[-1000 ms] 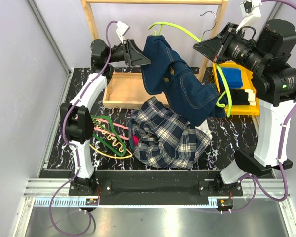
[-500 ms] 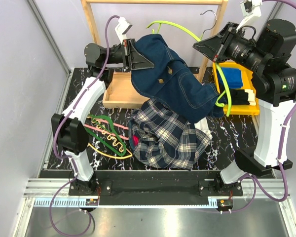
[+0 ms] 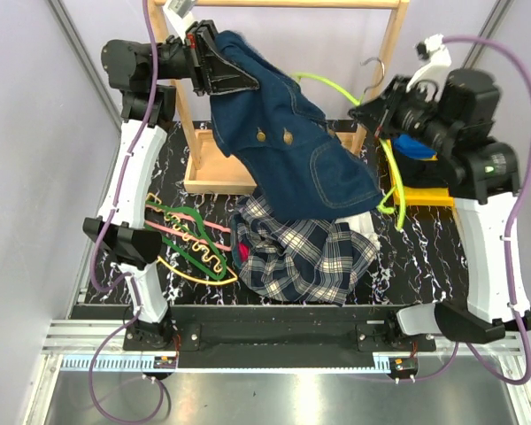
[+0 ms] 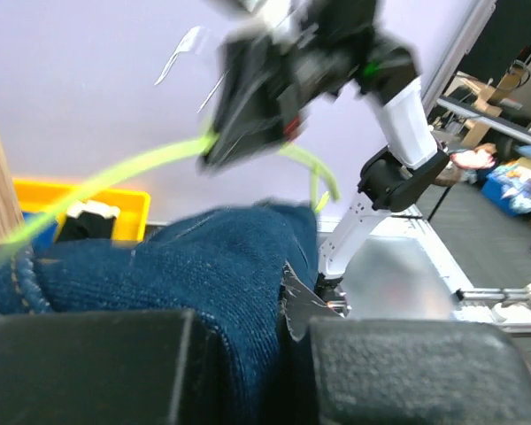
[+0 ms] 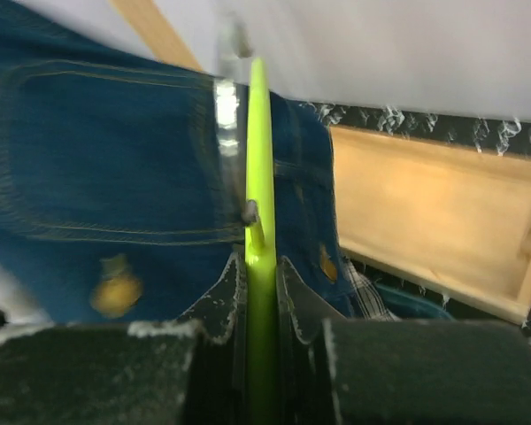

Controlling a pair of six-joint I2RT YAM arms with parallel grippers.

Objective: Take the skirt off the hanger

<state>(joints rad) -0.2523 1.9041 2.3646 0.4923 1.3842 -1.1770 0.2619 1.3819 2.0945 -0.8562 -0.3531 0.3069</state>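
Note:
The plaid skirt [image 3: 301, 252] lies crumpled on the table in front of the arms, held by neither gripper. The dark green hanger [image 3: 191, 237] lies apart from it, among other hangers at the left. High at the back left, my left gripper [image 3: 237, 78] [image 4: 292, 328] is shut on a fold of a plain blue denim garment [image 3: 292, 150] [image 4: 186, 266], which hangs down over the skirt's far edge. My right gripper [image 3: 372, 111] [image 5: 261, 283] is shut on a lime-green hanger [image 3: 332, 81] [image 5: 257, 133]. That hanger runs alongside the denim [image 5: 97, 159].
A wooden rack [image 3: 274, 4] spans the back, with a wooden tray [image 3: 217, 168] [image 5: 425, 204] under it. A yellow bin [image 3: 429, 193] sits at the right. Pink [image 3: 173, 227] and pale yellow [image 3: 195, 276] hangers lie beside the dark green one. A red cloth [image 3: 242, 253] peeks out by the skirt.
My left gripper has shut on the denim garment and pulled it up and to the left. The right arm has shifted slightly down with the lime-green hanger. The plaid skirt has not moved.

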